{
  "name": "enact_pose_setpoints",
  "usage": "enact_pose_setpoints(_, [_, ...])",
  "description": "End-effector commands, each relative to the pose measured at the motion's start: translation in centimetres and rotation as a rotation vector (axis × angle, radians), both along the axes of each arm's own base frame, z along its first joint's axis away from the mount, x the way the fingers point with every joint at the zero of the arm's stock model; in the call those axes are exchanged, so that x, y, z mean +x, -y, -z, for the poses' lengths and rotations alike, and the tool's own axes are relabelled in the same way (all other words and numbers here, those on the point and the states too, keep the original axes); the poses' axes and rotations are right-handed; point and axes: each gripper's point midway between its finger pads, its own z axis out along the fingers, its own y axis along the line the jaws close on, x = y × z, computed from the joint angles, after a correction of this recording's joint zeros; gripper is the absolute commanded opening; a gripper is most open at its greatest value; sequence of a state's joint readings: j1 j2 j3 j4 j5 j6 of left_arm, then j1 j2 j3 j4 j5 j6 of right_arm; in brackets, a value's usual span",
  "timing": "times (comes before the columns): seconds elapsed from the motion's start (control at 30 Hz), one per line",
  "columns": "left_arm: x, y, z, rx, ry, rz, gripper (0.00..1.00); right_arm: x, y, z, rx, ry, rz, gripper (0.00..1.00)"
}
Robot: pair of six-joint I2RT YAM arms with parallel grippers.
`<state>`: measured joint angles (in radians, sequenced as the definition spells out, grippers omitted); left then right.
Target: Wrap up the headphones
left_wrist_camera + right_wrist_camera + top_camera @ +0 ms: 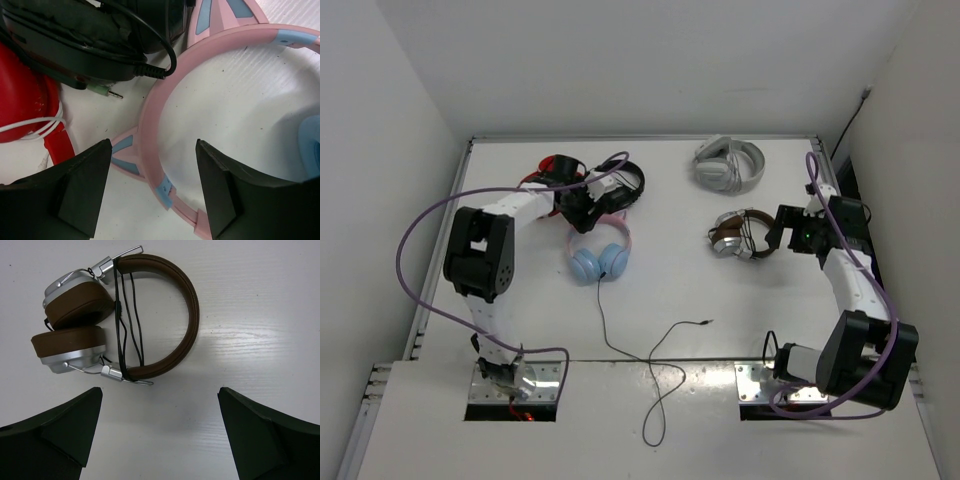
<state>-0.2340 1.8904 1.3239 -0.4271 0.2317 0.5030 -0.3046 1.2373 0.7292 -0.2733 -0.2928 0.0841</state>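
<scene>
The headphones (601,250) lie left of the table's middle: pink cat-ear headband, light blue ear cups. Their thin black cable (658,372) runs toward the near edge, loops, and its plug end (706,322) lies to the right. My left gripper (584,214) is open, low over the headband's top. In the left wrist view the pink band (150,125) passes between my spread fingers (87,185), untouched. My right gripper (778,232) is open and empty beside a brown pair, far from the headphones.
A red pair (552,170) and a black pair (623,185) lie just behind the pink headband, close to my left gripper. A brown pair (740,235) with its cord wrapped lies by my right gripper; it also shows in the right wrist view (100,320). A grey pair (728,164) lies at the back.
</scene>
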Motion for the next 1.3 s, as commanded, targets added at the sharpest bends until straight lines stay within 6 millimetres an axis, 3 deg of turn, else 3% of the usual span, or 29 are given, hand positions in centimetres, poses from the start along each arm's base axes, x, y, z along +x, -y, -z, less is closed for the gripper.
enact_pose_setpoints(0.0, [1.6, 0.8, -0.9, -0.015, 0.044, 0.04, 0.74, 0.4, -0.1, -0.7, 0.011, 0.033, 0.001, 1.0])
enact_pose_setpoints(0.67, [1.1, 3.4, 1.0, -0.036, 0.012, 0.152, 0.74, 0.2, 0.4, 0.1, 0.016, 0.016, 0.019, 0.99])
enact_pose_setpoints(1.0, [0.7, 3.1, 2.7, 0.006, -0.015, 0.159, 0.71, 0.0, 0.3, 0.7, 0.022, -0.002, 0.019, 0.99])
enact_pose_setpoints(1.1, [0.7, 3.1, 2.7, 0.006, -0.015, 0.159, 0.58, 0.0, 0.2, 0.9, 0.031, -0.008, 0.013, 0.99])
enact_pose_setpoints(1.13, [0.4, 2.9, 3.0, 0.015, -0.023, 0.155, 0.47, 0.0, 0.2, 0.9, 0.031, -0.008, 0.013, 0.99])
enact_pose_setpoints(1.2, [0.5, 2.7, 3.1, 0.023, -0.021, 0.15, 0.37, 0.0, 0.2, 0.9, 0.031, -0.008, 0.013, 0.99])
enact_pose_setpoints(1.23, [0.2, 2.6, 3.4, 0.025, -0.03, 0.15, 0.29, 0.1, 0.2, 0.8, 0.028, 0.0, 0.013, 0.99])
enact_pose_setpoints(1.27, [0.3, 2.3, 3.4, 0.04, -0.031, 0.126, 0.14, 0.1, 0.2, 0.8, 0.028, 0.0, 0.013, 0.99])
